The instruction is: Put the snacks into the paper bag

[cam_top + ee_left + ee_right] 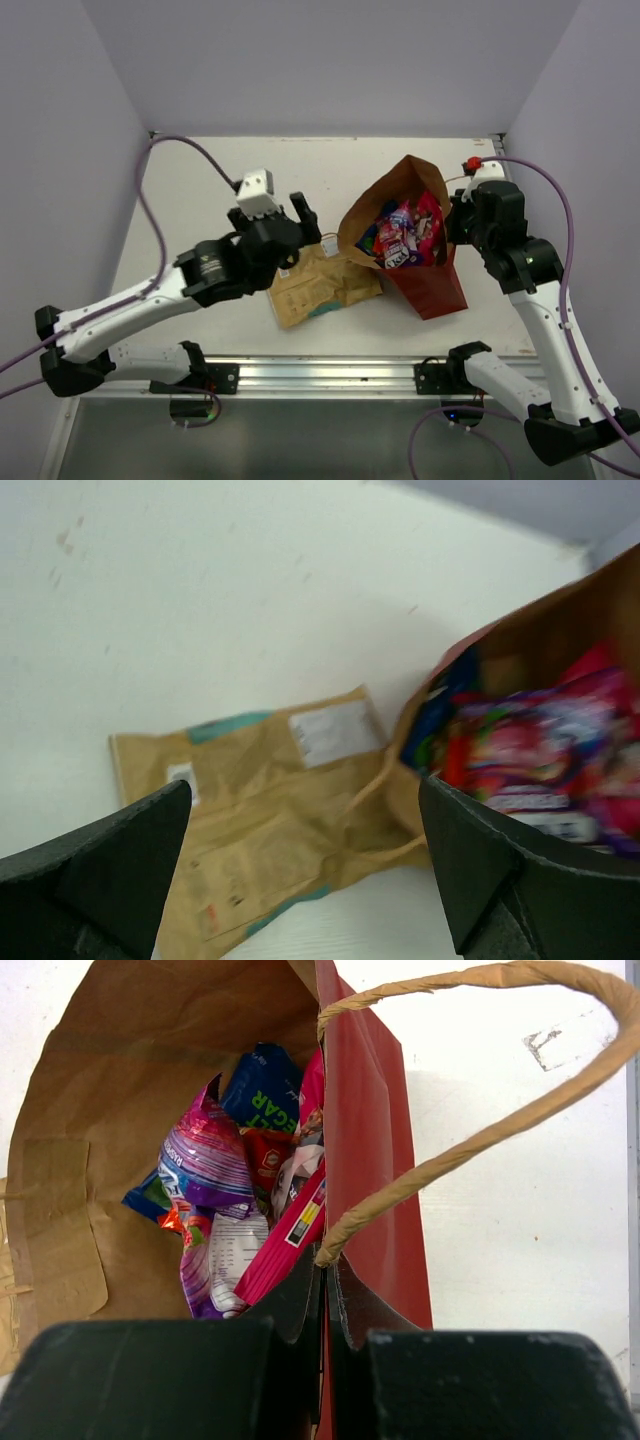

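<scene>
Risk first. The tall red-brown paper bag (432, 285) with the brown kraft lining stands open, steadied only by a pinch on its rim. If that pinch slips or tugs, the bag could tip and spill.

The large tan kraft pouch with the white label (300, 810) lies flat on the white table (200, 180), below the spread left fingers and touching the bag. It is thin and wide, so the fingers may skid over it, or it may catch on the bag's mouth.

The bright pink, blue, red and purple packets (225, 1175) already crowd the bag, which leaves you little room.

A thin paper string handle (375, 785) loops beside the pouch and could snag.

Your left gripper (305, 790) is spread wide, holding and touching nothing. Your right gripper (325, 1345) has its fingers pressed together on the bag's wall, just below its other handle.
</scene>
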Action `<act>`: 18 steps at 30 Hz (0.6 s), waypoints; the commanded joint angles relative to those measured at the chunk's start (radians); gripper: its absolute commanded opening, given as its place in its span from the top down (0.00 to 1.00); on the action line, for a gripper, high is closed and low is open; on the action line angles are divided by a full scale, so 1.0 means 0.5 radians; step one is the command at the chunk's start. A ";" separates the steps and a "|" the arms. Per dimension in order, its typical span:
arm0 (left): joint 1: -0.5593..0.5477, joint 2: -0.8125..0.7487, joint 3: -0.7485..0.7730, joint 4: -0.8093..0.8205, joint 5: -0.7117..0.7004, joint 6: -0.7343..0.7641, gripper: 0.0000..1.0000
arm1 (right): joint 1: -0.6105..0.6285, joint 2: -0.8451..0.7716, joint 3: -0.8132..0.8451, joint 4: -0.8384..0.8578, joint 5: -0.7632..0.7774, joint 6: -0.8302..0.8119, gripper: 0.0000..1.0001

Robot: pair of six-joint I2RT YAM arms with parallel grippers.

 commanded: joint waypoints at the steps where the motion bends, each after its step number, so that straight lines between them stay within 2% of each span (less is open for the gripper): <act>1: -0.008 0.261 -0.438 -0.542 0.017 -0.723 0.00 | 0.000 0.012 0.022 0.015 0.023 -0.033 1.00; 4: 0.004 0.157 -0.912 -0.252 0.106 -0.840 0.00 | 0.000 -0.010 0.022 0.015 0.017 -0.033 1.00; 7: 0.089 -0.011 -1.171 -0.082 0.232 -0.865 0.00 | 0.000 -0.013 0.025 0.012 0.011 -0.033 1.00; 12: 0.124 -0.263 -1.368 0.013 0.161 -0.884 0.00 | 0.000 -0.001 0.012 0.018 -0.002 -0.033 1.00; 17: 0.117 -0.682 -1.571 0.488 0.219 -0.559 0.00 | 0.000 0.006 0.009 0.022 -0.002 -0.033 1.00; 18: 0.117 -0.738 -1.586 0.583 0.232 -0.403 0.00 | 0.000 0.009 0.009 0.022 0.001 -0.033 1.00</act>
